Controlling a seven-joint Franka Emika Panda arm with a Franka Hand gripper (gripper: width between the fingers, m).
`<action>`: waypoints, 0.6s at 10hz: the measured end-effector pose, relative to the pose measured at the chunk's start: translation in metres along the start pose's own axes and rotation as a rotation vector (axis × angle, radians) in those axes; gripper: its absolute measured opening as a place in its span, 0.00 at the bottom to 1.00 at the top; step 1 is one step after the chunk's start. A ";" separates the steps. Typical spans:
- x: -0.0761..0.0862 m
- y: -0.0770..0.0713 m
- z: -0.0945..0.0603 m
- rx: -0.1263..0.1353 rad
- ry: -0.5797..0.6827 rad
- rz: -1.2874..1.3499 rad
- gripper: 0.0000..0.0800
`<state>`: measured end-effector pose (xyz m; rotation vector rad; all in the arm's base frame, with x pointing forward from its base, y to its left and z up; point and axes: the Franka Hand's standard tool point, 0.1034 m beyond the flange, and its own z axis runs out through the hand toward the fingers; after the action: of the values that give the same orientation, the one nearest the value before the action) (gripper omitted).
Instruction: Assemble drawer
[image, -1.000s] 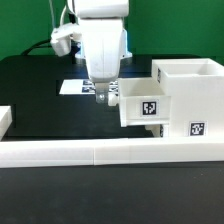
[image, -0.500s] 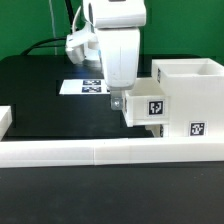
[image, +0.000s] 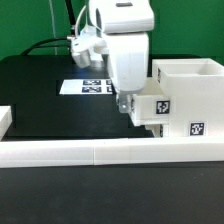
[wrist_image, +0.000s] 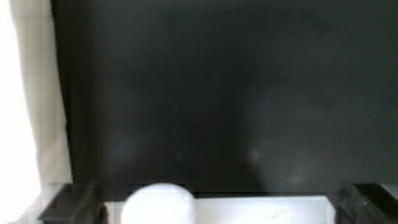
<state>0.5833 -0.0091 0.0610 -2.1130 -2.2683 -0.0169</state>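
The large white casing (image: 192, 92) stands at the exterior view's right, with a tag low on its front (image: 196, 128). One small white tray (image: 152, 108) with a square tag sticks out of the casing's upper left side, slightly tilted. My gripper (image: 124, 104) is at the tray's outer end, pointing down. In the wrist view my gripper (wrist_image: 221, 208) stands wide, its dark fingers (wrist_image: 73, 204) either side of the tray's white end (wrist_image: 267, 213) and its round knob (wrist_image: 159, 203), with thin dark gaps showing. A second tray shows below the first.
The marker board (image: 88, 86) lies on the black table (image: 50, 110) behind my arm. Long low white border bars (image: 100, 152) run along the front, and one more bar piece (image: 5, 120) sits at the exterior view's left edge.
My gripper has moved toward the exterior view's right. The tray has moved with it, deeper into the casing, and now sits slightly tilted.
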 end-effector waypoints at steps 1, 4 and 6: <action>0.002 0.001 0.000 -0.002 0.001 -0.002 0.81; 0.027 0.005 -0.002 0.015 -0.004 0.043 0.81; 0.043 0.008 -0.001 0.022 -0.006 0.041 0.81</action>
<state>0.5878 0.0342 0.0637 -2.1511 -2.2170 0.0164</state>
